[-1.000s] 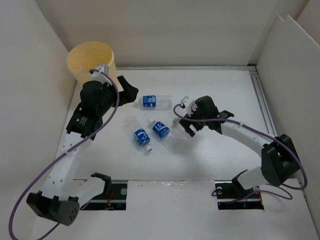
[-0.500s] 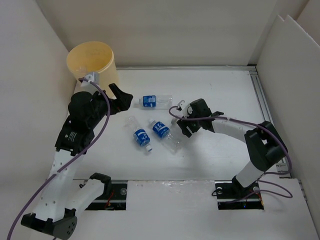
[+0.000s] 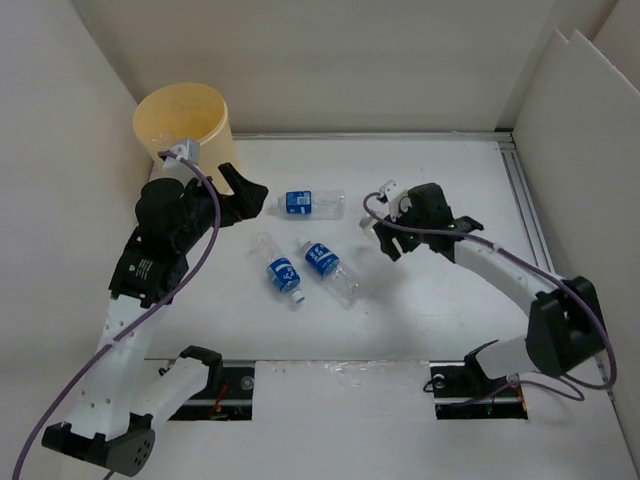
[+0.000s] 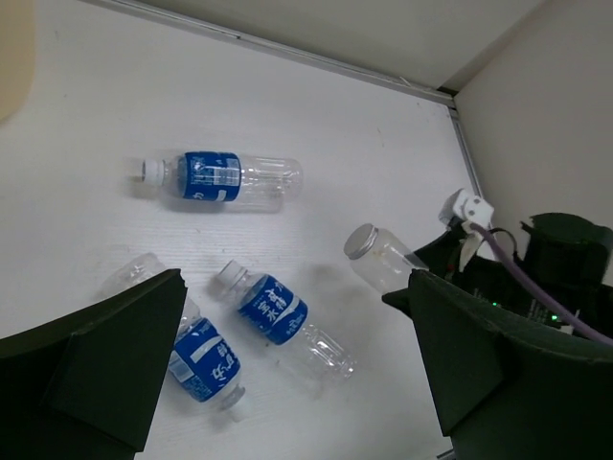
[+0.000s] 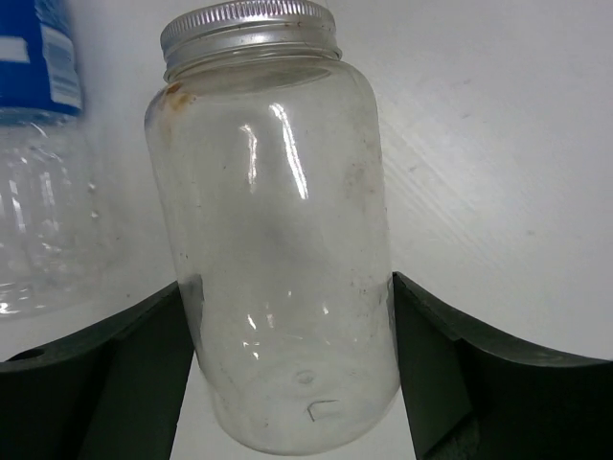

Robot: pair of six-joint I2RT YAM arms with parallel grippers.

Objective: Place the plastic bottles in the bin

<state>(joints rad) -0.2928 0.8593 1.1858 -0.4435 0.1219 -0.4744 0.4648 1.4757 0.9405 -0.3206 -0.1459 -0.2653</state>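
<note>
The pale yellow bin stands at the back left; its wall shows at the left wrist view's edge. Three blue-labelled plastic bottles lie on the table: one at the back, one in the middle, one to its left. My right gripper is shut on the unlabelled clear bottle, which has a silver cap, held above the table. My left gripper is open and empty, between the bin and the bottles. The red-labelled bottle is out of view.
White walls enclose the table on the left, back and right. A rail runs along the right side. The arm bases sit at the near edge.
My right gripper has drawn back to the right and up from the middle bottle, with the unlabelled bottle in it. My left arm has shifted only slightly by the bin, and is still moving.
</note>
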